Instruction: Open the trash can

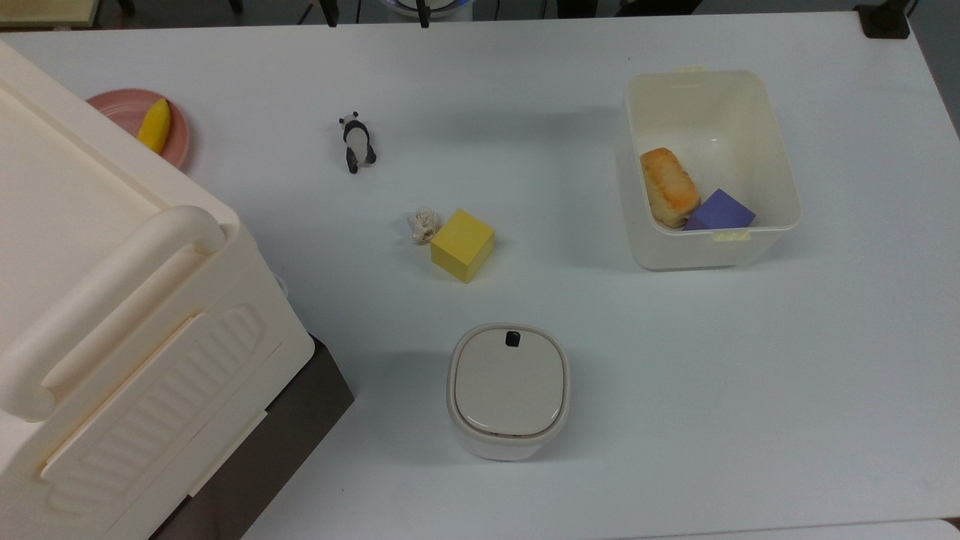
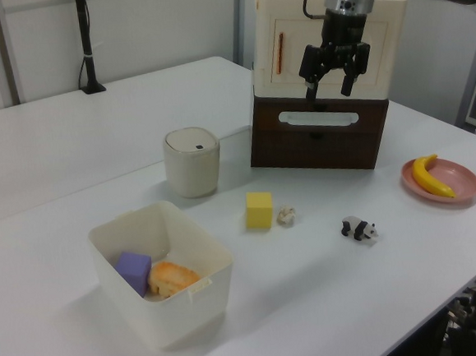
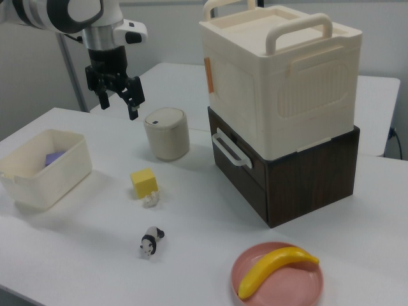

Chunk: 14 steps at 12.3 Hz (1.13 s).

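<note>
Bin (image 1: 508,390) lid shut, lower centre of top view. Tool (image 3: 118,95) spread, high above worktop (image 1: 750,375); descend onto black button (image 1: 513,339).

white table (image 1: 750,375) carries trash can (image 1: 508,390), tub (image 1: 709,247), yellow cube (image 1: 462,244), panda (image 1: 357,142), pink plate (image 1: 120,109).

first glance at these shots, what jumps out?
The big cream box with a thick handle, stacked on a dark brown drawer unit, dominates the right view's right. The gripper hangs open in the air, above the table and apart from the lidded trash can. A banana on a pink plate adds colour.
</note>
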{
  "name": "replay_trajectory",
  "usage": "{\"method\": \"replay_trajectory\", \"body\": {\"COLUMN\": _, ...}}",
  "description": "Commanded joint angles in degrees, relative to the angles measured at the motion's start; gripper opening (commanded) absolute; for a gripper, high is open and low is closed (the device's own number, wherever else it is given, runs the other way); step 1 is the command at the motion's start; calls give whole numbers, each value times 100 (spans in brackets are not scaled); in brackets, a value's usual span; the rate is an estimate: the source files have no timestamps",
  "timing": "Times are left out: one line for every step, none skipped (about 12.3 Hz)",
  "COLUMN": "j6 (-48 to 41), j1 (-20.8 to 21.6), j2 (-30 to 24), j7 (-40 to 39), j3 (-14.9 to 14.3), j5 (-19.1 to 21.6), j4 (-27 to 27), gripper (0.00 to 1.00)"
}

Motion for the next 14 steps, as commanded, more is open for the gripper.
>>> {"method": "replay_trajectory", "body": {"j6": -139, "j1": 18, "j2": -5, "j7": -9, "j3": -59, "j5": 33, "j4": 86, "gripper": 100}}
{"method": "replay_trajectory", "body": {"j6": -122, "j1": 18, "j2": 4, "j7": -53, "j3": -59, "j5": 24, "j4": 86, "gripper": 100}}
{"method": "replay_trajectory", "body": {"j6": -113, "j1": 10, "j2": 4, "j7": -53, "j3": -59, "j5": 24, "j4": 95, "gripper": 100}}
{"method": "replay_trajectory", "body": {"j6": -113, "j1": 9, "j2": 13, "j7": -27, "j3": -50, "j5": 42, "j4": 87, "gripper": 100}}
{"method": "replay_trajectory", "body": {"j6": -130, "j1": 27, "j2": 13, "j7": -9, "j3": -59, "j5": 33, "j4": 86, "gripper": 100}}
{"method": "replay_trajectory", "body": {"j6": -131, "j1": 18, "j2": 13, "j7": 17, "j3": -50, "j5": 51, "j4": 86, "gripper": 100}}
{"method": "replay_trajectory", "body": {"j6": -104, "j1": 18, "j2": 22, "j7": 17, "j3": -50, "j5": 86, "j4": 86, "gripper": 100}}
{"method": "replay_trajectory", "body": {"j6": -35, "j1": 18, "j2": 48, "j7": 8, "j3": -50, "j5": 60, "j4": 86, "gripper": 100}}
{"method": "replay_trajectory", "body": {"j6": -8, "j1": 18, "j2": 74, "j7": 0, "j3": -59, "j5": 33, "j4": 86, "gripper": 99}}
{"method": "replay_trajectory", "body": {"j6": 1, "j1": 36, "j2": 75, "j7": 0, "j3": -50, "j5": 33, "j4": 86, "gripper": 58}}
{"method": "replay_trajectory", "body": {"j6": 1, "j1": 36, "j2": 92, "j7": -35, "j3": -50, "j5": 33, "j4": 86, "gripper": 27}}
{"method": "replay_trajectory", "body": {"j6": 19, "j1": 53, "j2": 110, "j7": -44, "j3": -16, "j5": 24, "j4": 86, "gripper": 11}}
{"method": "replay_trajectory", "body": {"j6": 19, "j1": 53, "j2": 162, "j7": -18, "j3": -6, "j5": 33, "j4": 86, "gripper": 6}}
{"method": "replay_trajectory", "body": {"j6": 19, "j1": 53, "j2": 189, "j7": 8, "j3": 2, "j5": 42, "j4": 86, "gripper": 6}}
